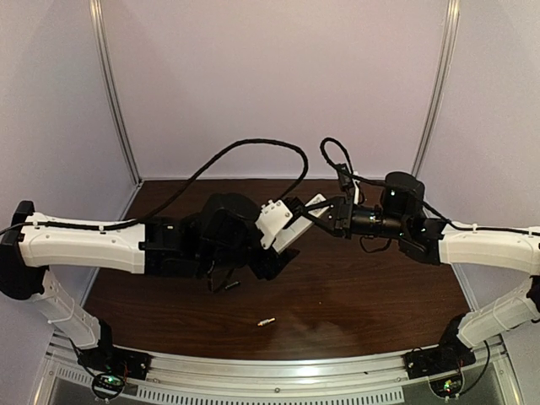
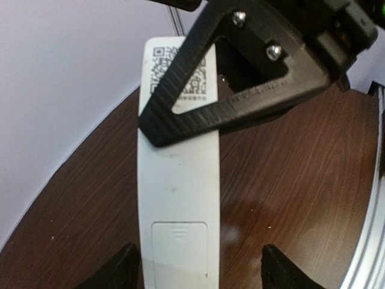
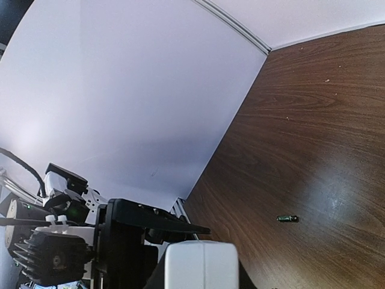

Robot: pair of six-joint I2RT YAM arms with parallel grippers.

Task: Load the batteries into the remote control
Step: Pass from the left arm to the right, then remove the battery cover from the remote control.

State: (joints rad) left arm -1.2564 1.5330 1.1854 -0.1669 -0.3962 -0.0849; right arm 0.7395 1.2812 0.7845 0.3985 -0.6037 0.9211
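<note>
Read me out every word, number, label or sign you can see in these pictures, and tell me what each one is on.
No text here can be quoted.
QR code label on the back of the remote control: small print under the code, too blurred to read.
Battery cover on the same back: a few short raised lines, a grip mark and not letters.
Top and right wrist views: no writing shows.

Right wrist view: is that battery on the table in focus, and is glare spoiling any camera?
Right wrist view: the battery is tiny but in focus, a pale sheen on the table just beside it. Top external view: bright glare along the near rail. Left wrist view: the remote control sharp and evenly lit.
</note>
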